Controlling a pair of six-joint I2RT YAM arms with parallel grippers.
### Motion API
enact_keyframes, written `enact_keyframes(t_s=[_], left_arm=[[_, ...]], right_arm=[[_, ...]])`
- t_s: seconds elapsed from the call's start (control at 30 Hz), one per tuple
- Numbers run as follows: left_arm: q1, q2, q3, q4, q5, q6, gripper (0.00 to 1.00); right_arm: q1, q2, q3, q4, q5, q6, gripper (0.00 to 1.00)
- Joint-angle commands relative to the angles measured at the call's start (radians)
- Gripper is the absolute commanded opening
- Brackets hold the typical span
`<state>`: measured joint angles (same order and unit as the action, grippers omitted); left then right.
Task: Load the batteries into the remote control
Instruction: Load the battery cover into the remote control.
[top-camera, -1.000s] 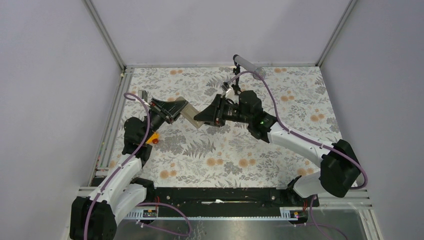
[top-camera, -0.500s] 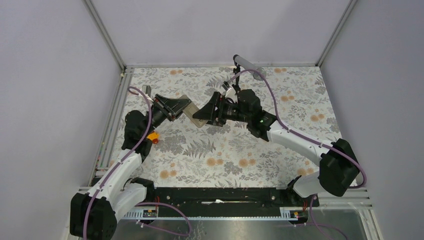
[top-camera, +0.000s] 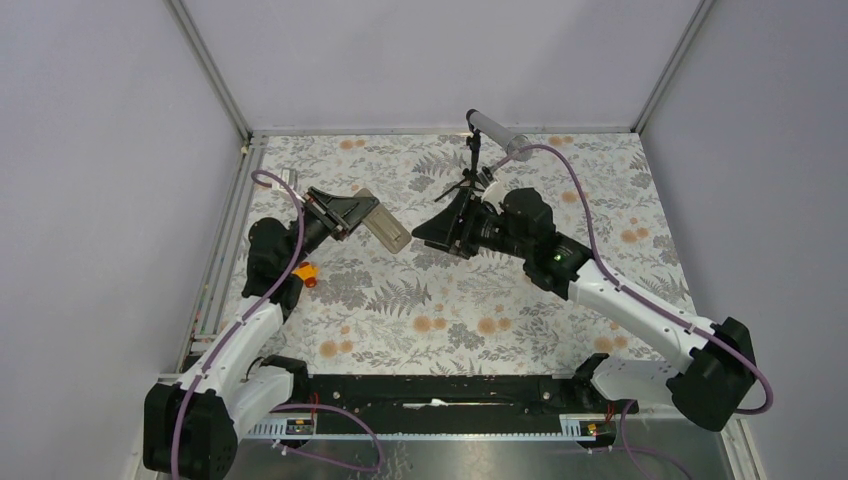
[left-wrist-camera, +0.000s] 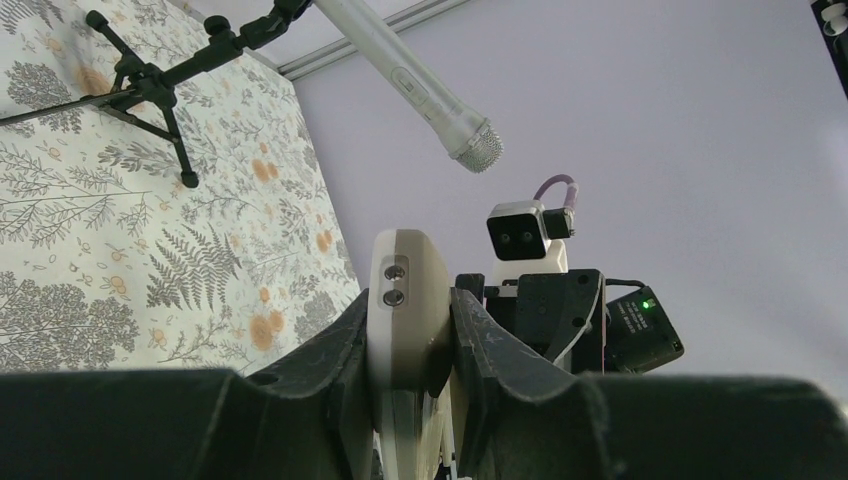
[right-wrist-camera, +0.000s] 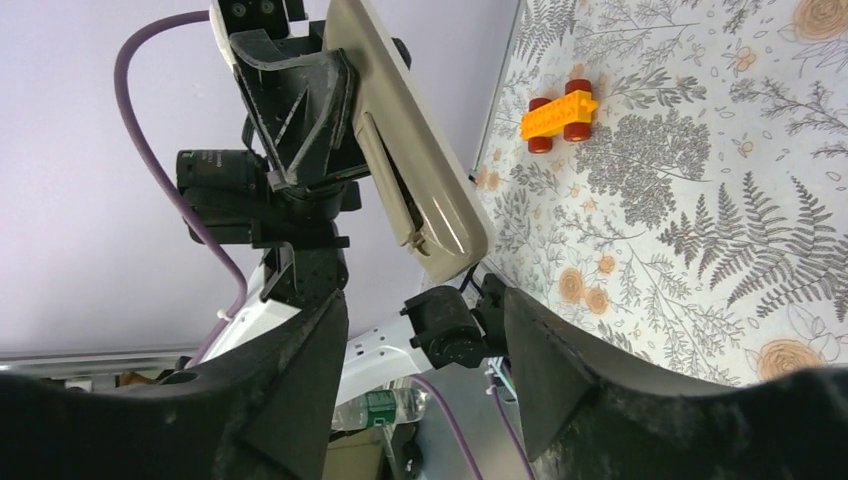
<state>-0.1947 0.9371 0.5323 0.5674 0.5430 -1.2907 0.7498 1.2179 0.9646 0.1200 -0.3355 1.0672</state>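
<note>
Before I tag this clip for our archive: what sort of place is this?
Likely a lab robot test cell: plain walls box in a floral-covered table with a left arm, a right arm and a tripod microphone.

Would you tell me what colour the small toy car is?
Orange, with dark red wheels; the small toy car shows best in the right wrist view.

My cell: plain lilac-grey panel walls (top-camera: 430, 60) at 9, 12, 3 o'clock; grey-and-orange floral-print table cover (top-camera: 480, 300); even light.
</note>
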Motion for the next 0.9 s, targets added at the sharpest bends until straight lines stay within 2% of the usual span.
enact_keyframes(t_s=[0.0, 0.2, 0.33, 0.63, 0.77, 0.87], left_arm=[[0.005, -0.004, 0.004, 0.055, 0.011, 0.047, 0.00], [0.003, -0.021, -0.008, 0.055, 0.006, 0.047, 0.00], [0.002, -0.026, -0.017, 0.057, 0.004, 0.045, 0.00], [0.000, -0.019, -0.022, 0.082, 0.002, 0.035, 0.00], [-0.004, -0.018, -0.024, 0.086, 0.007, 0.033, 0.00], [-0.010, -0.018, -0.030, 0.086, 0.012, 0.034, 0.00]], right_arm=[[-0.007, -0.010, -0.025, 0.108, -0.029, 0.079, 0.61], [-0.006, 0.036, -0.039, 0.238, -0.127, 0.209, 0.51], [-0.005, 0.061, -0.030, 0.247, -0.166, 0.236, 0.47], [0.000, 0.108, -0.017, 0.220, -0.194, 0.241, 0.49], [-0.001, 0.134, -0.028, 0.281, -0.191, 0.255, 0.49], [0.000, 0.168, -0.019, 0.318, -0.200, 0.266, 0.45]])
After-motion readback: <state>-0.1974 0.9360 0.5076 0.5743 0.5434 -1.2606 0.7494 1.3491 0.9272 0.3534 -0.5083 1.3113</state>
